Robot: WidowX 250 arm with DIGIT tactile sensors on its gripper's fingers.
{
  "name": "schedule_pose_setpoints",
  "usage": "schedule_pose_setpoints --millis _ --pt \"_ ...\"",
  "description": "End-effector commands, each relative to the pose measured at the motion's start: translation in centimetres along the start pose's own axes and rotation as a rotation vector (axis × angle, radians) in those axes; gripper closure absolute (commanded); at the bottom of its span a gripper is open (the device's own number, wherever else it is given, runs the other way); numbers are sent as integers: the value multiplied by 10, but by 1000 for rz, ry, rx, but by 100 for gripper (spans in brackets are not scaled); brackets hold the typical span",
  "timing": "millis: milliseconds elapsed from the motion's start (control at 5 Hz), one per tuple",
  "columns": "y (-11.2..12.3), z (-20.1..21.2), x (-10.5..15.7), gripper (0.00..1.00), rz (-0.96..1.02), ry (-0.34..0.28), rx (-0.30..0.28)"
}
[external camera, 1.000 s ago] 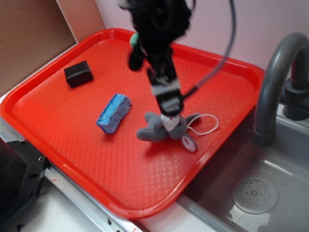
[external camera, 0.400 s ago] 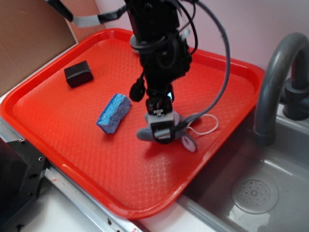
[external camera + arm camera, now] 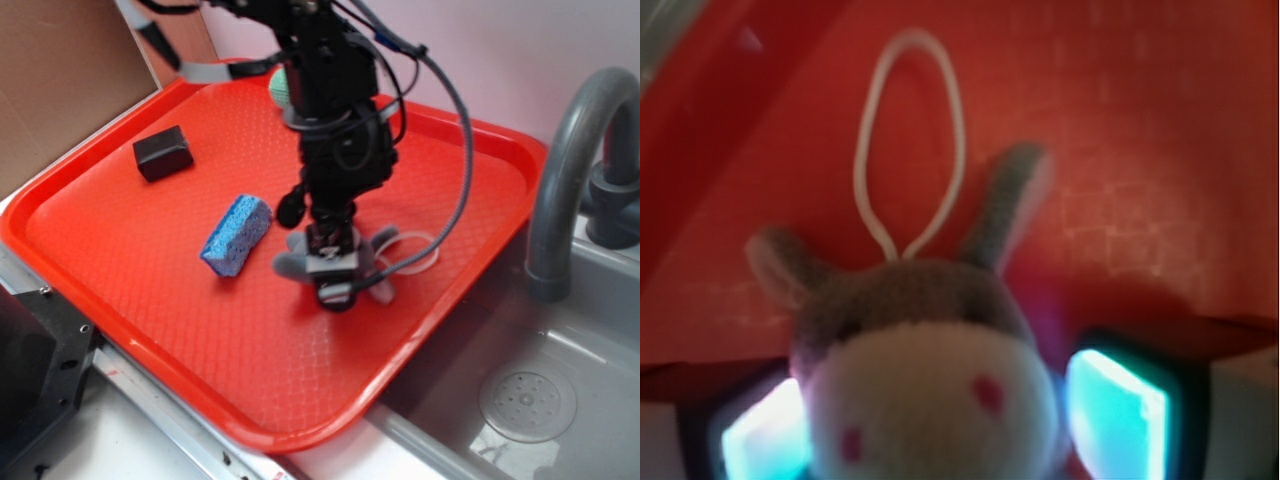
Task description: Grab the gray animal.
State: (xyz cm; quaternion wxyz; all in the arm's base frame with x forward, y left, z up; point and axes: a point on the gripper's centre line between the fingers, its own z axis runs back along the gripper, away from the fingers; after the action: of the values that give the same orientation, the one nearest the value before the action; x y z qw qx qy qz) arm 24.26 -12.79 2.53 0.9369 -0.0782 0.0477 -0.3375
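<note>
The gray animal [image 3: 287, 266], a small plush toy, lies on the red tray [image 3: 120, 260] right of centre, mostly hidden under the arm in the exterior view. Its white cord loops off to the right. My gripper [image 3: 335, 286] is lowered over it. In the wrist view the cream face with red marks [image 3: 928, 385] sits between my two glowing pads [image 3: 1118, 410], with a small gap on the right side. The gripper [image 3: 940, 425] is open around the head, and the cord loop [image 3: 910, 140] lies on the tray beyond the ears.
A blue sponge [image 3: 236, 234] lies just left of the gripper. A black block [image 3: 163, 152] sits at the tray's back left, and a green ball [image 3: 280, 85] at the back behind the arm. A grey faucet [image 3: 565, 180] and sink basin [image 3: 520, 400] are to the right.
The gripper came down from above the toy's far side and now straddles its head. The toy shifted slightly left; the sponge and block stayed where they were.
</note>
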Motion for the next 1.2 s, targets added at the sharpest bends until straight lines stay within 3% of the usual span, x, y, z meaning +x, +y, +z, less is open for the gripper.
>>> schedule_pose_setpoints --millis 0,200,400,600,800,1000 --pt "5 8 -4 100 45 -9 23" --pt "12 29 -7 100 112 -16 39" --pt "26 82 -15 100 316 -65 53" --pt "28 134 -34 100 563 -127 117" --pt "16 174 -65 100 757 -203 170" --pt "11 185 -87 100 858 -238 148"
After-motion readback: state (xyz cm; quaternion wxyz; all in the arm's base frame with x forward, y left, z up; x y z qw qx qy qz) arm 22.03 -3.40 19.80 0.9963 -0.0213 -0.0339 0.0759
